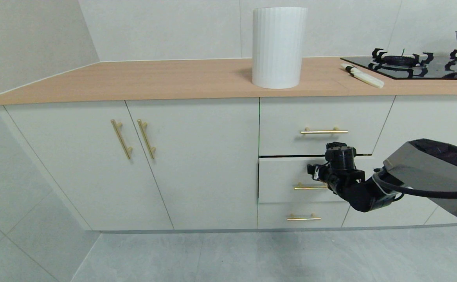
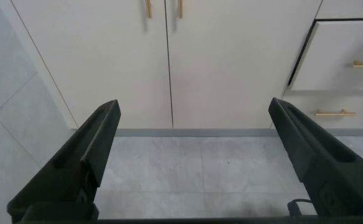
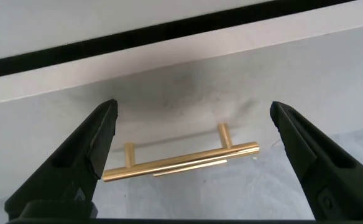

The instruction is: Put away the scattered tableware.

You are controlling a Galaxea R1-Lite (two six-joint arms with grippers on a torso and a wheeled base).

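While the white knife-like utensil [image 1: 361,75] lies on the wooden countertop [image 1: 154,80], just left of the gas hob [image 1: 412,64] with its long axis running far-left to near-right, the work is lower down. The middle drawer [image 1: 283,176] stands slightly ajar, a dark gap along its top edge. The right gripper [image 1: 338,150] sits just in front of it, fingers apart and holding nothing. The brass drawer handle [image 3: 181,163] lies just beyond them, running left to right along the line from finger to finger, not across it. The right arm is clearly nearer. The left gripper [image 2: 192,106], also spread and empty, faces the cabinet doors [image 2: 169,56] to the left.
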